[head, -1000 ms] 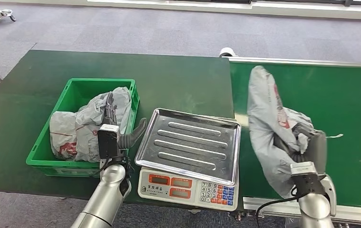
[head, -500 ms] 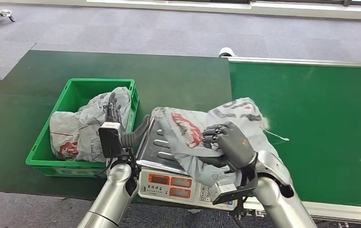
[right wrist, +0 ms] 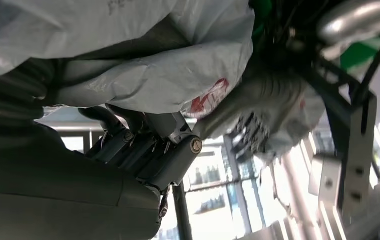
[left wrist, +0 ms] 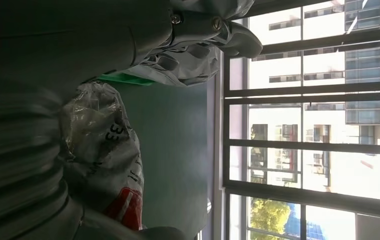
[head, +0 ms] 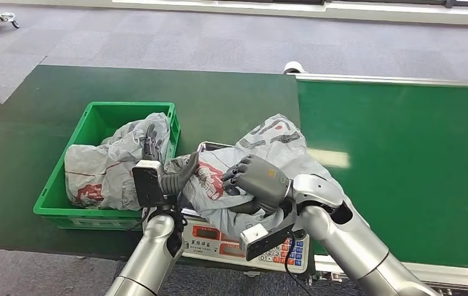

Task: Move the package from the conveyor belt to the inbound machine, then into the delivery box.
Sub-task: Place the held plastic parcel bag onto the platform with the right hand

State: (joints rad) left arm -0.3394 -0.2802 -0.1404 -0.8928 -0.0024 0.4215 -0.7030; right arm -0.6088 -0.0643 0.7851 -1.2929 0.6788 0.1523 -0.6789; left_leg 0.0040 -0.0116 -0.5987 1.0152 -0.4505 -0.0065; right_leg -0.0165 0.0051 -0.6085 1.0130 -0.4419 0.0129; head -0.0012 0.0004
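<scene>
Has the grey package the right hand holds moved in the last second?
Yes. The package went from above the conveyor belt leftward onto the scale.

My arms are smooth silver tubes with rounded joints. My right hand (head: 257, 180) is dark grey with darker fingers, and a white-faced black camera block hangs at its wrist with a black cable. My left hand (head: 164, 176) has a thick grey thumb, brass-coloured screws and a black wrist block.
</scene>
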